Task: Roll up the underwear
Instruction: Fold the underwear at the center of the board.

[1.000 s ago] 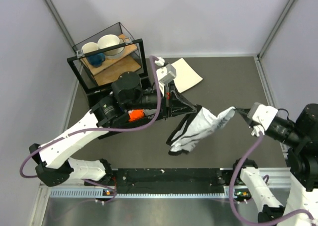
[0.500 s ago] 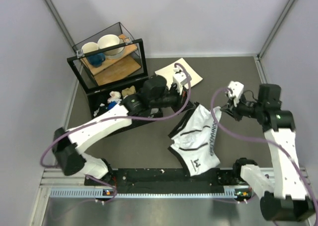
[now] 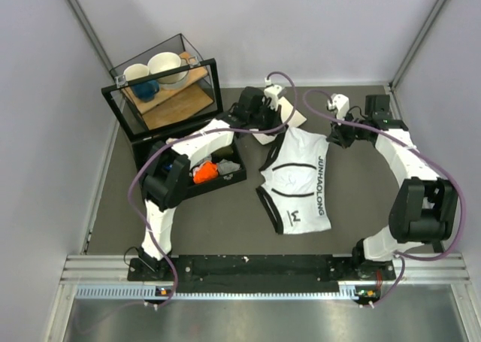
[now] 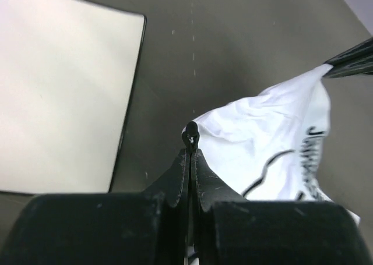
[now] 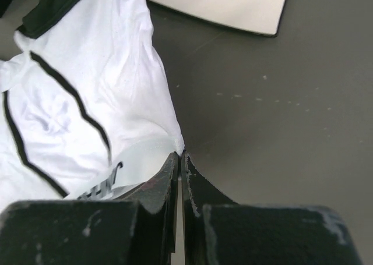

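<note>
The left fingers [image 4: 179, 173] are pressed shut, pinching one far corner of the underwear [image 3: 297, 180] at their tips. The right fingers [image 5: 166, 177] are likewise clamped together on the white cloth, nipping the other far corner by its edge. Between the two pairs the far edge of the garment runs nearly straight, and in the left wrist view the right arm's dark tips show at the opposite end of that edge.

From both pairs of fingers the fabric trails away toward the arm bases and lies spread on the dark surface [image 3: 361, 192], printed side up, with black piping across it and black lettering along the side below the right fingers. Its long axis therefore runs from the held edge toward the bases, square to the line joining the two grips. The held edge is lifted clear off the surface.

Neither arm is nearer; each owns one corner. The garment looks laid out and not yet rolled. A roll would likely have to travel along that long axis, from the pinched edge toward the free end.

The white square plate [image 4: 58, 96] lies just beside the left fingers, on their outer side, apart from the cloth.
</note>
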Motion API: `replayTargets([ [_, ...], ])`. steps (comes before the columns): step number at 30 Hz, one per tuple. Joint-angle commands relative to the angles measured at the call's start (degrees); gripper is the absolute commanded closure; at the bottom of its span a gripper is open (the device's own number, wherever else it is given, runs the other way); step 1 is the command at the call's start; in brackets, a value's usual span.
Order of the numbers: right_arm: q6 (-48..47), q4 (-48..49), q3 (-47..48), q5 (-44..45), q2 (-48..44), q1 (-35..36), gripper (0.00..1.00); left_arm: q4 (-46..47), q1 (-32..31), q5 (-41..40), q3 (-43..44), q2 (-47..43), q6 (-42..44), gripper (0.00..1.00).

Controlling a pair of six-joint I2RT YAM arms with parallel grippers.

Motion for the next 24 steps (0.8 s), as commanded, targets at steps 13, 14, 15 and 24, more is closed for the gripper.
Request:
replayTargets([
  [13,-2.6,2.9,-7.6,-5.6,-8.6,-0.3,1.00,5.4,-0.2,9.8,-9.2,-10.1,7.0,1.00],
  [14,-2.9,2.7,-8.1,-5.8,-9.3,-0.2,1.00,5.5,-0.2,10.7,-9.9,-10.7,7.0,1.00],
  [15,-3.4,2.3,-9.2,-5.8,-10.4,-0.2,1.00,5.4,-0.2,11.1,-11.4,-11.2,7.1,1.00],
  [24,-10.4,-4.9,-14.0,-8.0,-14.8,-0.2,1.00,5.2,-1.8,14.5,-20.3,-16.9,6.6,1.00],
])
